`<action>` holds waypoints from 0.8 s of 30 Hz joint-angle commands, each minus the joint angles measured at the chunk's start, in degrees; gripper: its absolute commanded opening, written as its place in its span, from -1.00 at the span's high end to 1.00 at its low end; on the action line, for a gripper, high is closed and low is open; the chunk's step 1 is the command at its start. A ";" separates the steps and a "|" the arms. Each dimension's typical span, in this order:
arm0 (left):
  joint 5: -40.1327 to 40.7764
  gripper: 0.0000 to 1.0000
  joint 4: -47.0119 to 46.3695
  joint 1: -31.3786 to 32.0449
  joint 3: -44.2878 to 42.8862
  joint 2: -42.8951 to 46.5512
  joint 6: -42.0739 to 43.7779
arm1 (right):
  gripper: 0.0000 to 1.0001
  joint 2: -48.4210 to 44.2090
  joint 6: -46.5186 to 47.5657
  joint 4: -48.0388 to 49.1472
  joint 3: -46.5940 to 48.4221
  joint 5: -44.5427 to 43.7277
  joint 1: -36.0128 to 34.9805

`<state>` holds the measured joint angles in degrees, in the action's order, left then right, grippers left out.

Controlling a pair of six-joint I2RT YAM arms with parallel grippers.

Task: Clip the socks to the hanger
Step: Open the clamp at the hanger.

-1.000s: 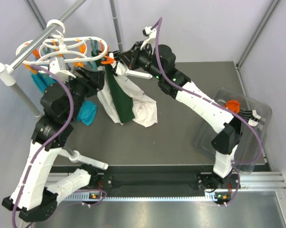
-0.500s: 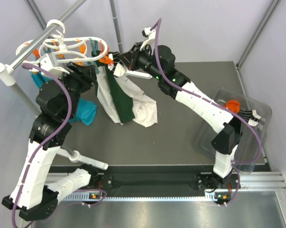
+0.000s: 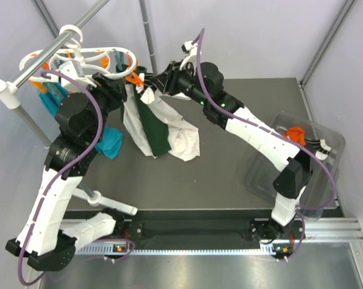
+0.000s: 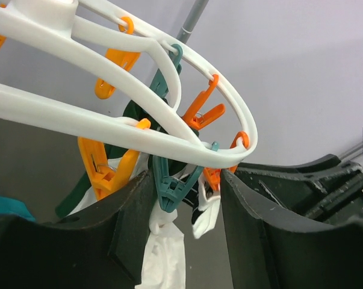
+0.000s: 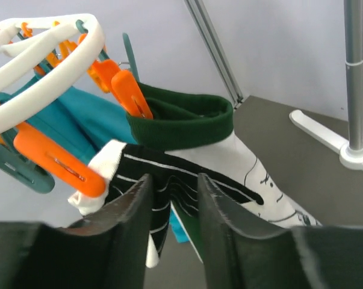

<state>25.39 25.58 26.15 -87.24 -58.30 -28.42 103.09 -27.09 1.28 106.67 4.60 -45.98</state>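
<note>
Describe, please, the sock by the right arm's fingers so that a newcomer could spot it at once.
Find the white oval hanger at the far left. Cloths hang below its right end, and there, between the fingers of the right gripper, is the sock. It alone is dark with thin white stripes; its neighbours are green, white or teal.

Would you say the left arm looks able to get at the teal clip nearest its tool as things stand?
Probably yes: that teal clip hangs from the hanger right between the parted fingers of the left tool, with nothing visibly blocking it.
</note>
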 commanded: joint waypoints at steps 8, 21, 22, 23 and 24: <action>0.01 0.14 -3.96 0.13 -3.11 -0.50 2.41 | 0.17 -14.40 4.41 -1.10 -9.46 0.84 -0.78; -0.95 0.14 -1.86 0.13 -3.90 1.44 0.22 | -0.15 -15.30 11.80 2.41 -10.27 2.79 -12.12; -1.30 0.13 -1.51 0.13 -3.90 2.13 -0.22 | -0.14 -14.76 11.28 3.89 -9.91 2.69 -12.38; -1.22 0.12 -0.37 0.13 -4.07 2.66 -0.66 | -0.13 -14.24 10.05 5.21 -9.73 2.69 -12.73; -1.04 0.07 0.25 0.13 -4.08 3.71 -1.71 | -0.13 -13.36 9.26 6.44 -9.73 2.17 -12.91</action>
<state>24.71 26.13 26.20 -88.84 -57.71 -28.08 87.50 -16.71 2.37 94.61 7.27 -57.93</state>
